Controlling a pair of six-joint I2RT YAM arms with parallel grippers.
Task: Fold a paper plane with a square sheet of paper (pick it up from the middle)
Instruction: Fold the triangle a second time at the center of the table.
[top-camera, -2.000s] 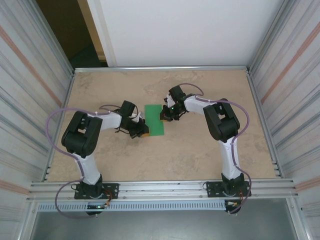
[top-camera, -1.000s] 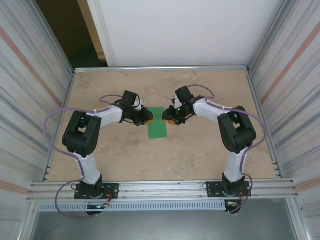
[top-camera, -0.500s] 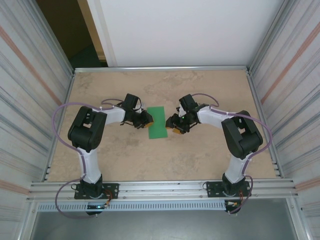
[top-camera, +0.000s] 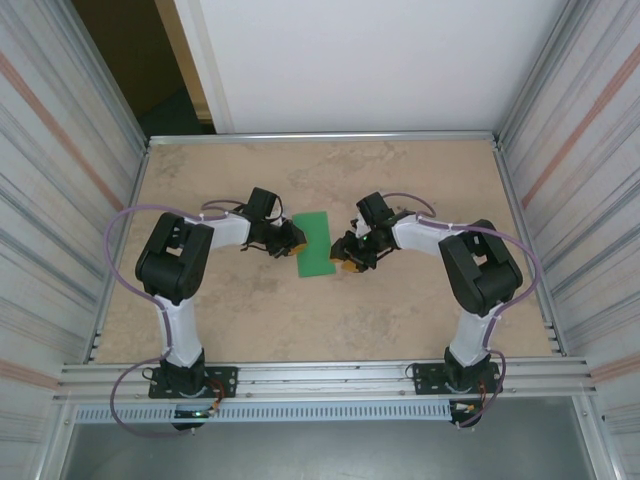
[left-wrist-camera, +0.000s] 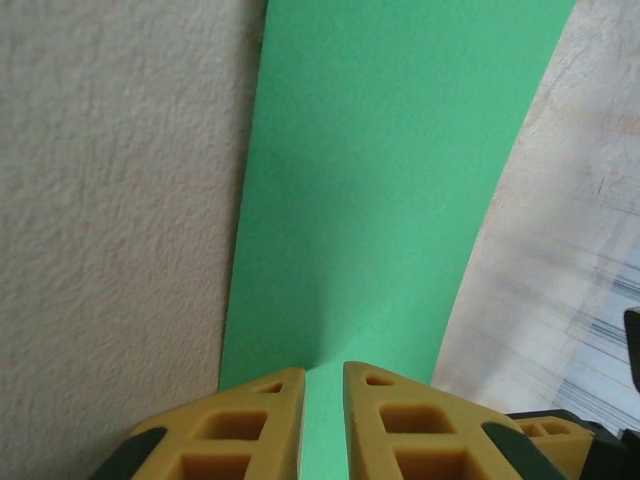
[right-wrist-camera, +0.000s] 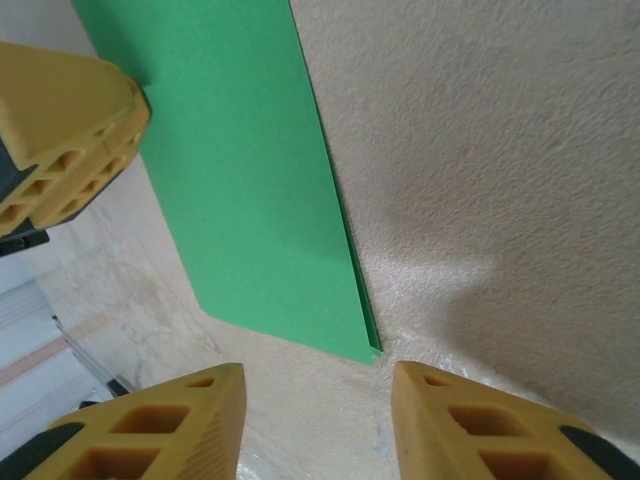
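The square sheet of paper (top-camera: 315, 243) lies flat mid-table, folded in half into a narrow green rectangle (right-wrist-camera: 240, 170) with its two layers showing along the right edge. My left gripper (top-camera: 295, 240) is at the sheet's left long edge. Its yellow fingertips (left-wrist-camera: 270, 395) rest down on the paper (left-wrist-camera: 390, 180), nearly together, and a thin strip of flat green shows between them at the left gripper (left-wrist-camera: 323, 372). My right gripper (top-camera: 347, 262) hangs open just off the sheet's near right corner, nothing between its tips at the right gripper (right-wrist-camera: 320, 375). The paper plane is not formed.
The beige tabletop (top-camera: 400, 310) is walled by metal panels left and right, with a rail (top-camera: 320, 380) along the near edge. One left finger (right-wrist-camera: 70, 130) shows across the sheet in the right wrist view.
The right gripper has slid from the sheet's far right side down to its near right corner. The sheet has shifted slightly nearer. The left gripper stays at the left edge.
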